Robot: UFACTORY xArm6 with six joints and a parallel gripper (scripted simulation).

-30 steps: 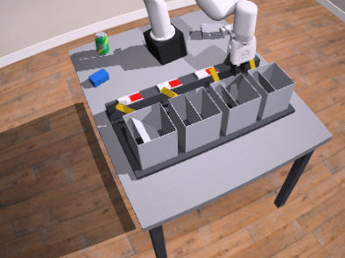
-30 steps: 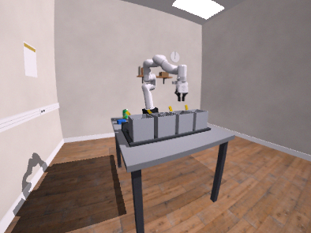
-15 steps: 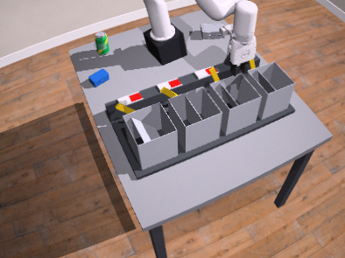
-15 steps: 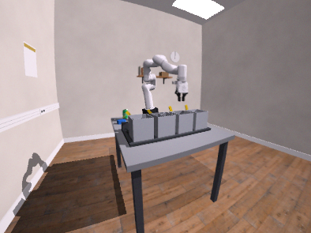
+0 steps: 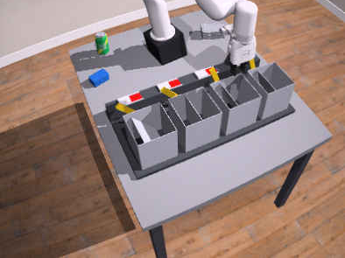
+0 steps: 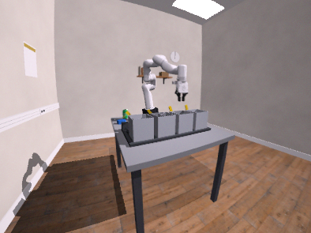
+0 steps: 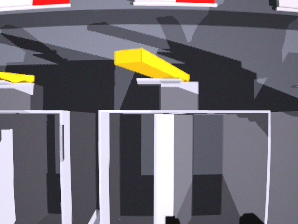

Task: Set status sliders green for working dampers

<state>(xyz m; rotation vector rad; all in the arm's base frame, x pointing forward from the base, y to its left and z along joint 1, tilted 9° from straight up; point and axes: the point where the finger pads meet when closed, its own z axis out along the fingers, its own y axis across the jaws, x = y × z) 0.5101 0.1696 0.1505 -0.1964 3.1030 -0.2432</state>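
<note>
Jaws: while hovering over the row's right part in the top view, the black two-finger gripper (image 5: 240, 69) (image 6: 181, 98) is standing partway open, holding nothing.
Arm: white, jointed (image 5: 245, 18) (image 6: 181, 72), reaching out from blk. base.
Dampers: four gray open-top square boxes (image 5: 159, 149) (image 6: 142, 129) are standing in a row on a dk. tray (image 5: 139, 175) (image 6: 131, 143), behind the slider strip.
Levers: yellow flat bars (image 5: 169, 92) (image 7: 131, 59) are tilting variously.
Sliders: three visible w/ white covers (image 5: 165, 87), showing red; 4th hidden.
Table edge: blue block (image 5: 99, 78) (image 6: 121, 122) is lying nr. green can (image 5: 102, 44) (image 6: 125, 113).
</note>
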